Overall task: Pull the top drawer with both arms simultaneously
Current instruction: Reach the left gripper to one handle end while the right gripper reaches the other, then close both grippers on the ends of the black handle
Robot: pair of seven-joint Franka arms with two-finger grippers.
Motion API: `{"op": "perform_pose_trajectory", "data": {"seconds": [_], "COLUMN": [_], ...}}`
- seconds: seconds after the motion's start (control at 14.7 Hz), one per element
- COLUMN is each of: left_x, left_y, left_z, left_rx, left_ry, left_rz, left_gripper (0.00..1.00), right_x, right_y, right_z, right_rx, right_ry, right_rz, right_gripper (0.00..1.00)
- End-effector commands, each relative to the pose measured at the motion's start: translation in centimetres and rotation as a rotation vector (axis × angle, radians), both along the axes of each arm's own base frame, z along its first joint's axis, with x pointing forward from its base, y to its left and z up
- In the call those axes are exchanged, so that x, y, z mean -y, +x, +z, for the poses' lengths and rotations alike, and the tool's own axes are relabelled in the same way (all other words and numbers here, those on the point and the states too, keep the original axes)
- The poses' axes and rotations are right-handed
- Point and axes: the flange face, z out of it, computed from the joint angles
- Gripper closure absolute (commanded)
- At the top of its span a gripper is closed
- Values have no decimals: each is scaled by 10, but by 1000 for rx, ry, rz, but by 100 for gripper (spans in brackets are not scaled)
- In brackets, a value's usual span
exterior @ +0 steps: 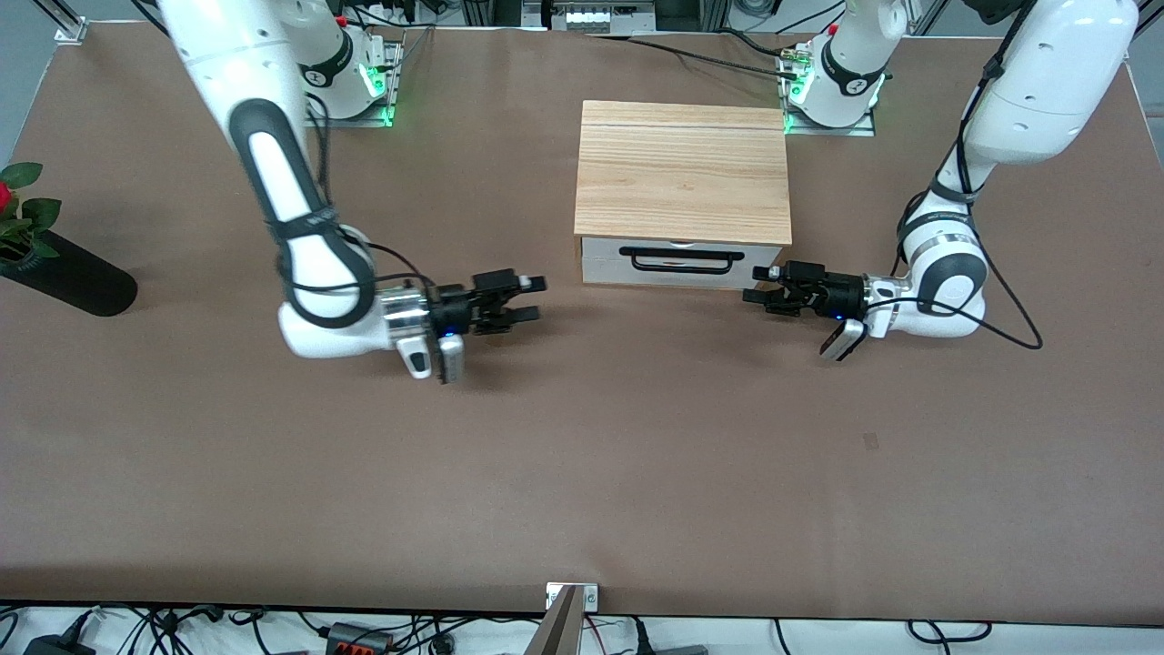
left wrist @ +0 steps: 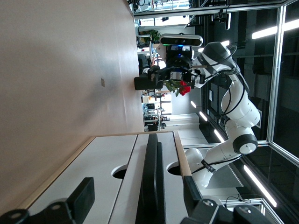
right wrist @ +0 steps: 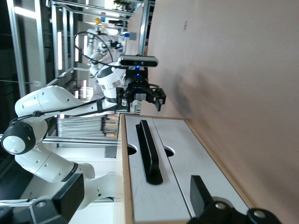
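The top drawer [exterior: 607, 256] is shut in the wooden box [exterior: 682, 173], its white front and black bar handle [exterior: 677, 261] facing the front camera. My right gripper [exterior: 536, 298] is open, high over the table beside the box on the right arm's side, pointing at the drawer front. My left gripper [exterior: 760, 284] is open just off the drawer front's corner on the left arm's side. In the left wrist view the handle [left wrist: 152, 177] runs between my open fingers [left wrist: 81, 198]. In the right wrist view the handle [right wrist: 148, 151] lies ahead of my open fingers [right wrist: 201, 193].
A black vase [exterior: 68, 277] with a red rose lies at the right arm's end of the table. A black cable [exterior: 1018, 318] loops in the air by the left arm's wrist. A second white panel [right wrist: 196, 158] sits under the top drawer.
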Motion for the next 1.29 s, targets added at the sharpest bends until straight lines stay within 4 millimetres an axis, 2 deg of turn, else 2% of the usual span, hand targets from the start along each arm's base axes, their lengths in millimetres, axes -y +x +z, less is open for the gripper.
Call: {"op": "perform_pose_trajectory", "data": {"seconds": [0.0,0.07,0.2,0.27,0.54,0.68,0.88,0.95,1.02,1.15,1.22], "left_x": [11,17,22,28,29,29,28,29,29,28,28], "left_y": [-7,-12,-20,-21,-24,-23,-23,-23,-21,-20,-19], "left_z": [2,1,-3,-3,-4,-5,-6,-4,-4,-2,-2], "left_rx": [-76,-117,-174,-189,-208,-211,-227,-232,-238,-246,-246], "left_ry": [-9,-13,-32,-42,-43,-40,-37,-38,-37,-35,-35], "left_rz": [6,0,17,23,19,21,22,22,22,22,22], "left_gripper": [28,31,35,36,57,70,92,95,98,99,99], "right_x": [-43,-55,-87,-96,-111,-118,-123,-125,-125,-127,-128], "right_y": [-8,-9,-27,-34,-43,-51,-55,-56,-57,-58,-59], "right_z": [-16,-19,-26,-30,-43,-47,-45,-45,-46,-45,-45], "right_rx": [3,6,2,3,0,-18,-22,-25,-26,-28,-28], "right_ry": [29,33,26,30,44,62,75,79,79,82,82], "right_rz": [-4,-8,-4,1,30,54,65,66,67,68,71], "right_gripper": [0,0,0,0,3,13,38,45,48,60,69]}}
